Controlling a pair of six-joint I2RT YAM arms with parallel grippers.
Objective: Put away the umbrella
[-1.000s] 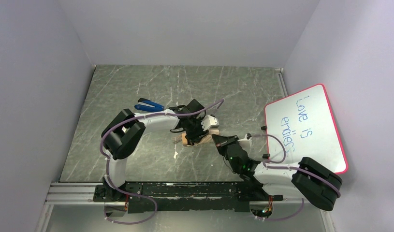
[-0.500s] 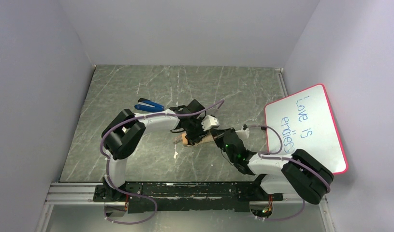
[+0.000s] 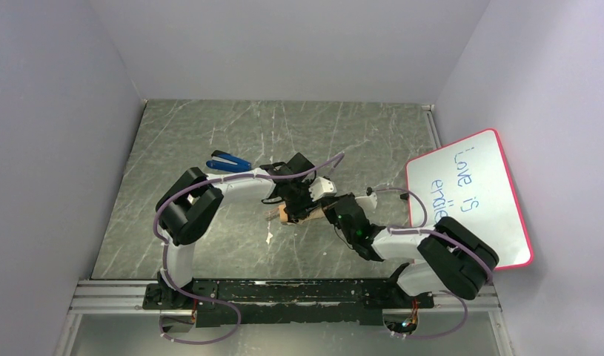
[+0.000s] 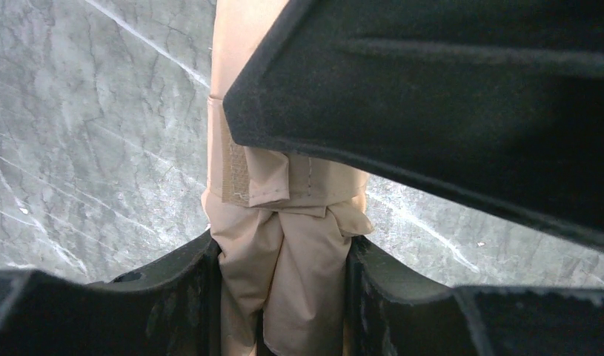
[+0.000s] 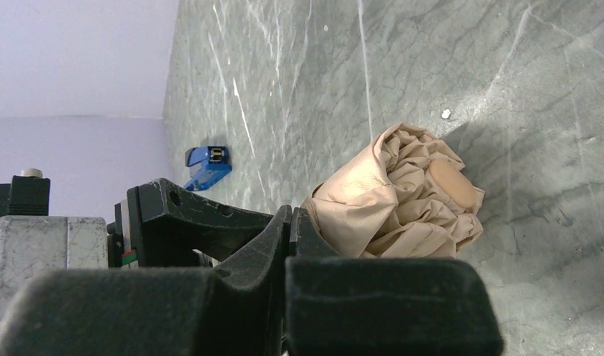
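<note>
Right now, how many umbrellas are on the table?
1. The umbrella lies folded at the middle of the table, gripped by the left fingers, the right arm close beside it. The arms cover some surface, so another could be hidden.

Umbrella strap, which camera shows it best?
The left wrist view: the strap wraps the folded umbrella close up, fastening patch plain, above where the left end effector clamps the fabric. The right wrist view shows only the umbrella's bunched end; the top view, a tan sliver between the arms.
</note>
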